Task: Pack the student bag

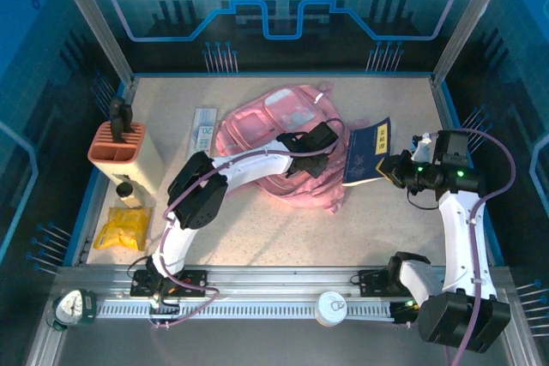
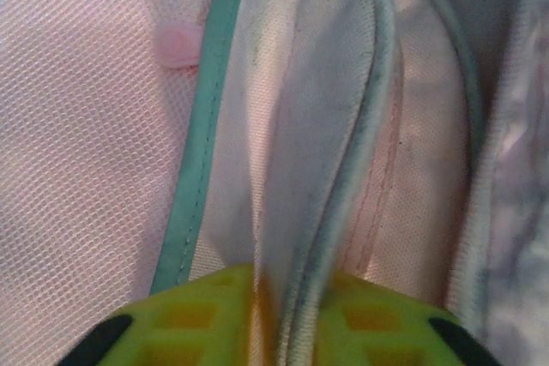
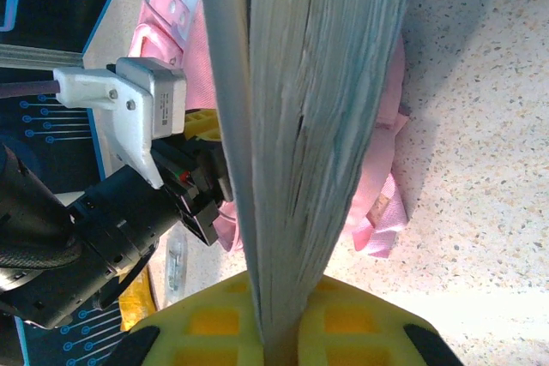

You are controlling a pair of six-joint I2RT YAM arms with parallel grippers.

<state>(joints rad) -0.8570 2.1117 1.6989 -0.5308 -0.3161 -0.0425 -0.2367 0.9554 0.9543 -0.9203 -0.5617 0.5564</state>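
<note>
Large soft pink student bag (image 1: 249, 129) lies slumped in the middle of the speckled bench (image 1: 283, 237). Left claw (image 2: 279, 319) is clamped on a piped fold of the bag's pale fabric, apparently an edge of its opening. Right claw (image 3: 274, 336) is closed tight on 1 thick dark-blue softcover book (image 1: 371, 150), held on edge just right of the bag. Step in hand, as judged: gripping the mouth's edge to open the bag. Next move calls for raising the fold, then sliding the book into the gap without snagging the straps.
</note>
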